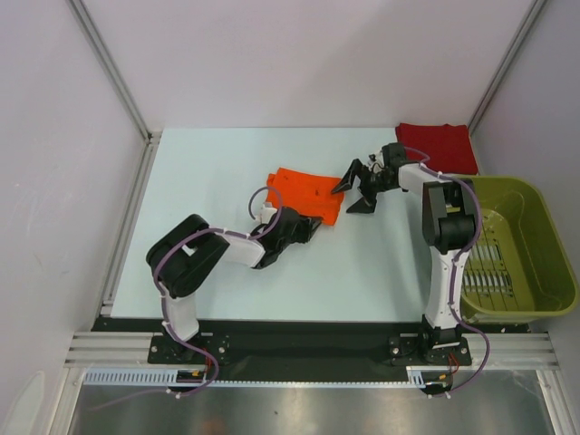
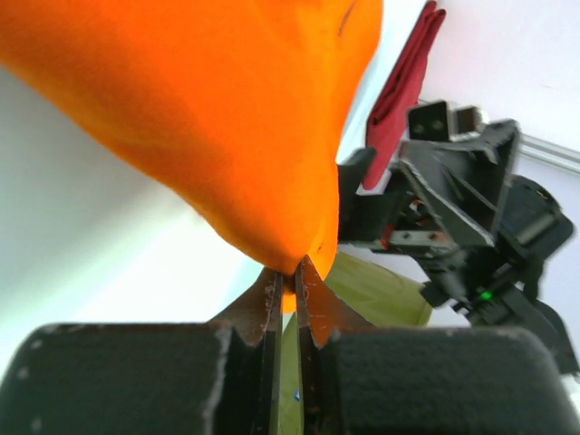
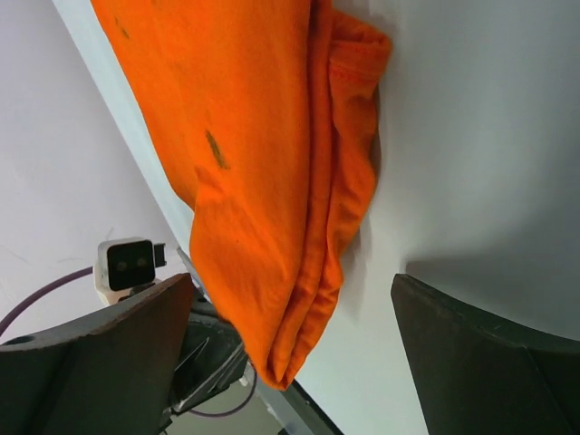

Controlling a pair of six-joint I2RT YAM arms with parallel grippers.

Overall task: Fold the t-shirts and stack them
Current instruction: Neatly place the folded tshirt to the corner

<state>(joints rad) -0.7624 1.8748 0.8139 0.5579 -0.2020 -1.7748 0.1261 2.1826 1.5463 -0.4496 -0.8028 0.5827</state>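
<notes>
The orange t-shirt (image 1: 305, 192) lies partly folded mid-table. My left gripper (image 1: 313, 227) is at its near right corner, shut on a pinch of the orange cloth (image 2: 199, 118), which rises from the closed fingertips (image 2: 290, 281). My right gripper (image 1: 355, 190) stands open just right of the shirt. In its wrist view the folded orange edge (image 3: 254, 181) lies between and ahead of its wide-apart fingers (image 3: 109, 362), touching neither. The dark red t-shirt (image 1: 432, 143) lies folded at the back right corner, also seen behind the right gripper as a red edge (image 2: 403, 91).
An olive-green basket (image 1: 507, 181) stands at the table's right edge, beside the right arm. White walls and metal rails enclose the table at the back and sides. The two grippers are close together near the shirt's right edge.
</notes>
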